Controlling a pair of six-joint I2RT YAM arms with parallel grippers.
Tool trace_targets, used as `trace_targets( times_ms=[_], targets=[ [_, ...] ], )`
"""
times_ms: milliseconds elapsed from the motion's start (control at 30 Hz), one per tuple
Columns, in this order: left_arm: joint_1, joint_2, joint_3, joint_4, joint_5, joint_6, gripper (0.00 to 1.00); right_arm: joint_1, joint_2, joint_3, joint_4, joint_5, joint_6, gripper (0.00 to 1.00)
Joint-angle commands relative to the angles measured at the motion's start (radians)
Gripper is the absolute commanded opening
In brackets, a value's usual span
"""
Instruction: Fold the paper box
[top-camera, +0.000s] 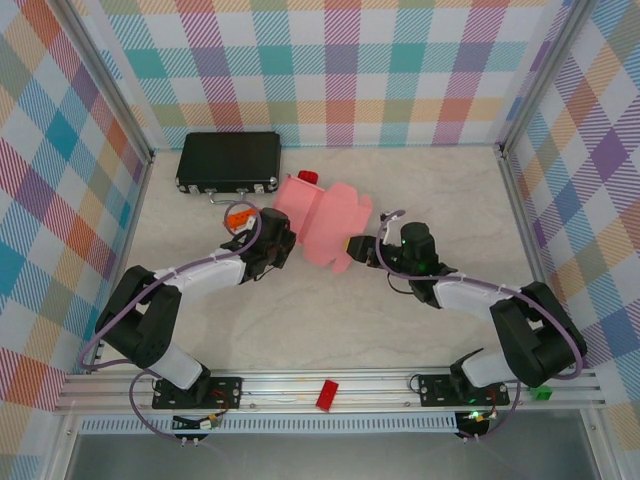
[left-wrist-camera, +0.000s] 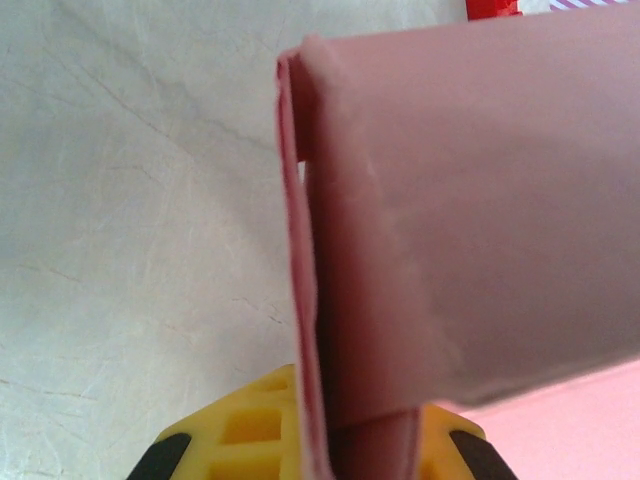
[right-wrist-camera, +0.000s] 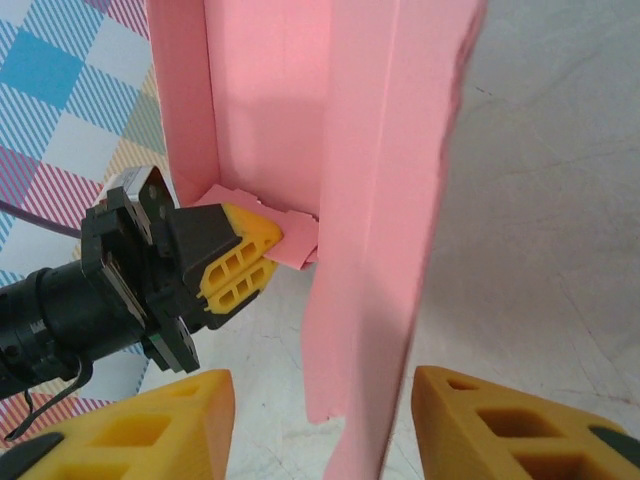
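Pink card: the paper box (top-camera: 322, 222) lies on the surface (top-camera: 330, 320), in the middle and toward the far side, between the 2 arms. It is not a finished box. It is a partly folded sheet with some panels raised and wavy flaps on its right edge.
Left arm: the left tool (top-camera: 284, 244) is at the lower left edge of the paper box. In the left wrist view its 2 yellow fingers (left-wrist-camera: 235, 435) are closed on a doubled edge of the card, which stands upright between them.
Right wrist view: the left tool pinches a small tab at the foot of an upright panel, and the tab sticks out a little past the fingertips.
Right arm: the right tool (top-camera: 356, 245) is at the lower right corner of the paper box. Its jaws stand wide apart and grip nothing. A long narrow panel hangs down into the gap, closer to the right finger. I cannot tell if it touches that finger.
Far left corner: a black case (top-camera: 228, 160) lies closed, apart from the card.
Small pieces: a red block (top-camera: 308, 177) is just beside the far edge of the paper box. A second red block (top-camera: 327, 395) lies on the metal rail (top-camera: 400, 385) between the 2 arm bases. A small orange piece (top-camera: 238, 215) lies near the left tool.
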Motion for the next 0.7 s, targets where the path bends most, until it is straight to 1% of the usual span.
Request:
trace_targets(
  times_ms=[0, 167, 300, 400, 500, 667],
  targets=[
    [-0.014, -0.031, 0.001, -0.014, 0.009, -0.051, 0.0, -0.001, 0.016, 0.046, -0.067, 0.001, -0.013, 0.44],
    [-0.018, -0.025, -0.006, -0.011, 0.025, -0.083, 0.0, -0.002, 0.013, 0.087, -0.172, 0.051, -0.023, 0.34],
    [-0.026, -0.025, -0.013, -0.001, 0.04, -0.099, 0.0, -0.001, 0.003, 0.118, -0.249, 0.071, -0.045, 0.22],
    [-0.029, -0.022, -0.022, 0.018, 0.052, -0.106, 0.08, -0.002, -0.01, 0.16, -0.367, 0.108, -0.068, 0.15],
    [-0.031, -0.02, -0.034, 0.042, 0.063, -0.12, 0.12, -0.001, -0.023, 0.196, -0.477, 0.138, -0.091, 0.1],
    [-0.031, -0.011, -0.057, 0.08, 0.071, -0.133, 0.36, -0.002, -0.044, 0.252, -0.65, 0.181, -0.131, 0.07]
  ],
)
